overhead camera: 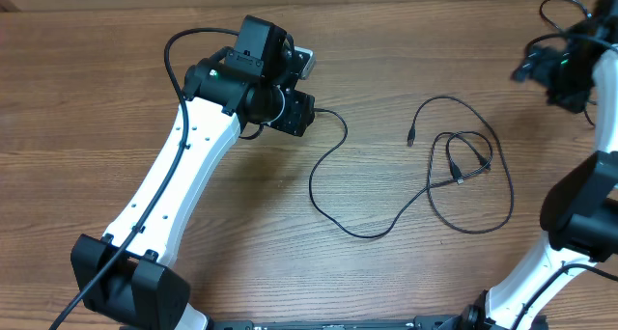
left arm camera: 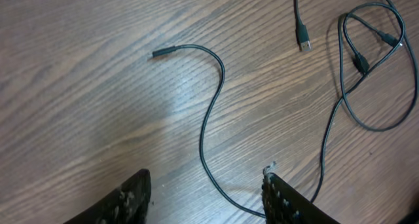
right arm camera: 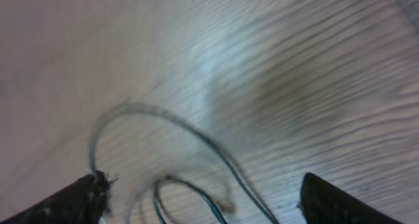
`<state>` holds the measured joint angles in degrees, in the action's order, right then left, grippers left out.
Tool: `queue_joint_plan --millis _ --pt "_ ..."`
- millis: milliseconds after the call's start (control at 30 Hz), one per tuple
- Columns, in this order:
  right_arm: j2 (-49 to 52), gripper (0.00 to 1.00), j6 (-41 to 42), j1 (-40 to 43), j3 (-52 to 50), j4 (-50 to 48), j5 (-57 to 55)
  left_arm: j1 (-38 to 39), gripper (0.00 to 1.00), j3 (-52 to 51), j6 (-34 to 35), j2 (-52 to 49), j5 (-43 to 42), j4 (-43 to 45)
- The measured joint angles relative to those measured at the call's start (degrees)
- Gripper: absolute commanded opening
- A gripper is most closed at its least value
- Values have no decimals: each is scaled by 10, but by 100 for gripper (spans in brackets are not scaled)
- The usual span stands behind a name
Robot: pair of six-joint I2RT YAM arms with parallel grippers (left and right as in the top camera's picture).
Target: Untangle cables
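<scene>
Thin black cables lie loose on the wooden table. One long strand runs from a plug near my left gripper, curves down and rises to a tangle of loops at the right. A silver-tipped plug lies apart. In the left wrist view the strand passes between my open fingers, its end plug ahead, and the loops at the right. My right gripper is at the far right edge. It is open over blurred cable loops.
The wooden table carries only the cables. The left arm's white link crosses the left half. The right arm's base and link stand at the right edge. A thick arm cable arches by the left wrist.
</scene>
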<state>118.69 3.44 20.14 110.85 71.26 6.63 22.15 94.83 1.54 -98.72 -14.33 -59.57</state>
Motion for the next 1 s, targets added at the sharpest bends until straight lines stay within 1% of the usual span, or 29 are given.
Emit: queue_joint_plan --millis 67,133,167,267,333,433,467,500,567,600,633,800,933,1000 --pt "0 88 -33 -11 -33 4 0 0 55 0 -11 0 0 5" --pt "0 80 -39 -15 -68 8 0 0 55 0 -19 0 0 9" --pt "0 78 -35 -15 -89 9 0 0 55 0 -22 0 0 9" --pt "1 76 -10 -16 -150 8 -1 0 54 0 -29 0 0 9" --pt "2 72 5 -16 -184 7 0 0 54 0 -31 0 0 9" --pt "4 70 32 -16 -225 2 0 0 54 0 -33 0 0 9" --pt "4 68 39 -16 -233 1 0 0 53 0 -33 0 0 9" --pt "4 59 45 -16 -245 -2 0 0 53 0 -35 0 0 8" --pt "4 47 58 -16 -264 -14 0 0 53 0 -37 0 0 6" --pt "4 26 58 -16 -270 -21 0 0 53 0 -39 0 0 5" --pt "4 4 61 -16 -276 -33 1 0 53 0 -41 0 0 4" --pt "5 4 64 -18 -295 -77 21 0 52 0 -48 0 0 -8" --pt "5 4 66 -22 -295 -111 69 0 53 0 -48 0 0 -12" --pt "5 4 66 -37 -289 -119 100 0 54 0 -49 0 0 -12"
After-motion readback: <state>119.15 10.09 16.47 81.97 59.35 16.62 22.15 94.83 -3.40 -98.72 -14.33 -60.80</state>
